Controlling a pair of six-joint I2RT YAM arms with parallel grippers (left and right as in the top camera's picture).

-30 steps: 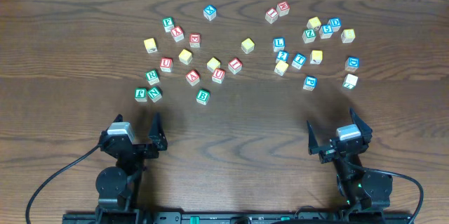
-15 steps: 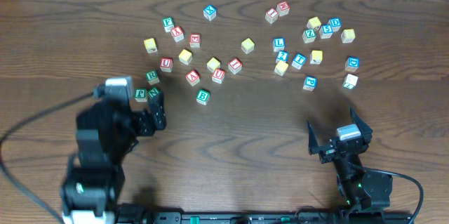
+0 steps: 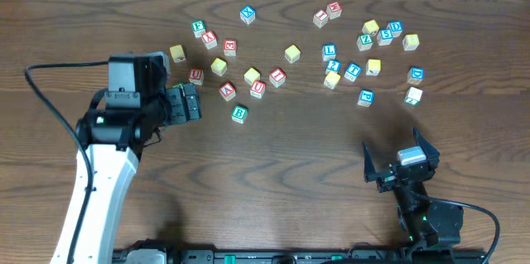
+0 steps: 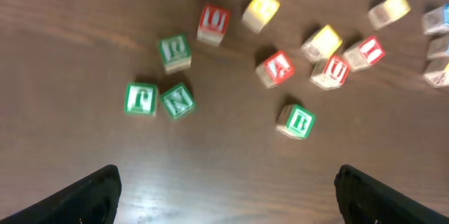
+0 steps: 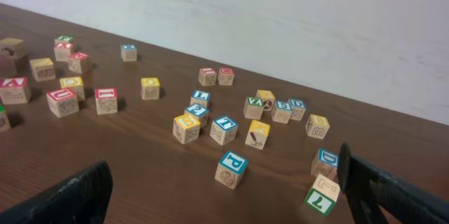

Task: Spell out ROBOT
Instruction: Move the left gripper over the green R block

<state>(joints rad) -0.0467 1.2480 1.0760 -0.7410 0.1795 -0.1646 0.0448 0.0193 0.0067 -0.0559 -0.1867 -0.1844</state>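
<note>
Many small lettered wooden blocks lie scattered over the far half of the dark wooden table (image 3: pixel 281 156). My left gripper (image 3: pixel 188 103) is open and empty, hovering over the green blocks at the left. In the left wrist view its fingers (image 4: pixel 226 189) frame bare wood. Ahead of them lie a green T block (image 4: pixel 141 99), a green N block (image 4: pixel 177 101), a green block with a blurred letter (image 4: pixel 174 52) and a green B block (image 4: pixel 295 121). The green B block also shows in the overhead view (image 3: pixel 239 114). My right gripper (image 3: pixel 397 158) is open and empty near the front edge.
Red U (image 4: pixel 212 24), red A (image 4: pixel 276 68) and yellow blocks (image 4: pixel 261 10) lie beyond the green ones. In the right wrist view a blue P block (image 5: pixel 231 170), a green-edged block (image 5: pixel 320 194) and a blue D block (image 5: pixel 326 162) lie nearest. A white wall stands behind the table.
My left arm has swung up from its rest pose and forward, and now hangs over the green blocks at the left. The right arm has not moved. No block has moved.
</note>
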